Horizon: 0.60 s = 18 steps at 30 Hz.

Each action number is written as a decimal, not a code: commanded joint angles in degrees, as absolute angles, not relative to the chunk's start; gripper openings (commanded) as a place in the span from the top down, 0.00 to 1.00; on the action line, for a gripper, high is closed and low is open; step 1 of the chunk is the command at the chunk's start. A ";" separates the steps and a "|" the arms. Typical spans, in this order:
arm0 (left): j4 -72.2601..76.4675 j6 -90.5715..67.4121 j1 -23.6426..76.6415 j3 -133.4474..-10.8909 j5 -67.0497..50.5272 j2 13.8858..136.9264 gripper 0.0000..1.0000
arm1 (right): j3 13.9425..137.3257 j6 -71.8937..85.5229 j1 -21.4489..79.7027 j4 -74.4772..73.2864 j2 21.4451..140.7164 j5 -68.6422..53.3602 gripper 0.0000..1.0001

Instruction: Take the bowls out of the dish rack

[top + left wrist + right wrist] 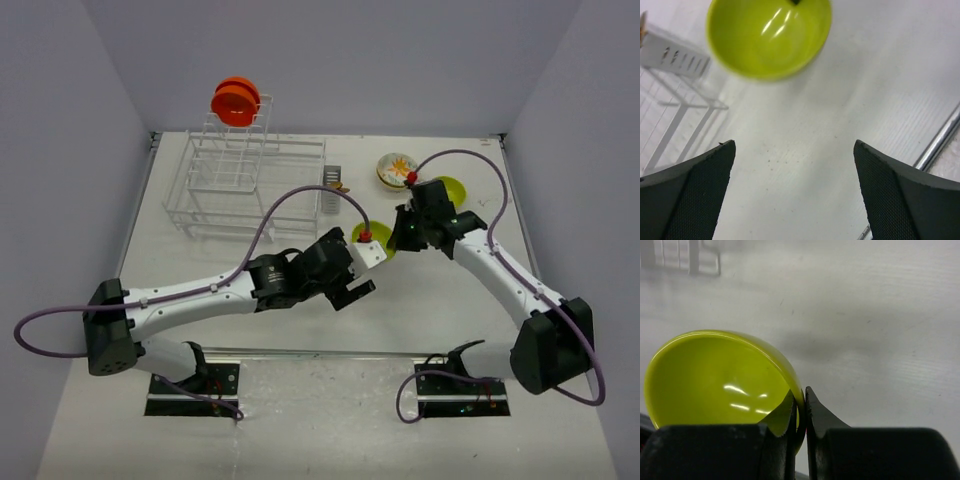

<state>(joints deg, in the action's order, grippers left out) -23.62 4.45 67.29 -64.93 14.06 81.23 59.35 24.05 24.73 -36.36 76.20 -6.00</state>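
My right gripper (pixel 398 236) is shut on the rim of a lime-green bowl (pixel 377 240); the right wrist view shows its fingers (pixel 801 407) pinching the bowl's edge (pixel 720 377), one inside and one outside. My left gripper (pixel 353 291) is open and empty just in front of that bowl, which fills the top of the left wrist view (pixel 769 35). Orange-red bowls (pixel 236 102) stand on edge in the top of the white dish rack's tower (pixel 238 150). A cream flowered bowl (pixel 396 169) and a second lime-green bowl (pixel 452 187) sit on the table at the back right.
The rack's low tray (pixel 200 215) lies at the back left, with the grey cutlery caddy (pixel 332 189) at its right end; the caddy also shows in the left wrist view (pixel 675 56). A metal strip (pixel 940 142) marks the table's near edge.
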 commanded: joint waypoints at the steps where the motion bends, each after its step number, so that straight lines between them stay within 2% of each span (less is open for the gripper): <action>1: -25.83 -6.04 67.32 -65.04 29.58 75.51 0.00 | 56.61 32.85 15.66 -23.07 70.33 -7.03 1.00; 5: -36.52 -22.26 67.32 -65.30 40.41 68.67 0.00 | 56.25 39.10 5.05 -19.78 69.43 -1.77 1.00; 8: -42.08 -29.94 67.32 -64.61 43.33 60.69 0.00 | 56.77 43.32 -2.42 -16.62 70.92 1.92 1.00; 13: -48.94 -33.66 67.24 -59.42 48.86 48.00 0.00 | 63.53 46.58 -8.35 -16.34 79.44 6.59 1.00; 18: -42.29 -28.74 67.15 -51.95 52.03 38.60 0.00 | 74.60 45.01 -9.05 -20.82 91.90 9.58 1.00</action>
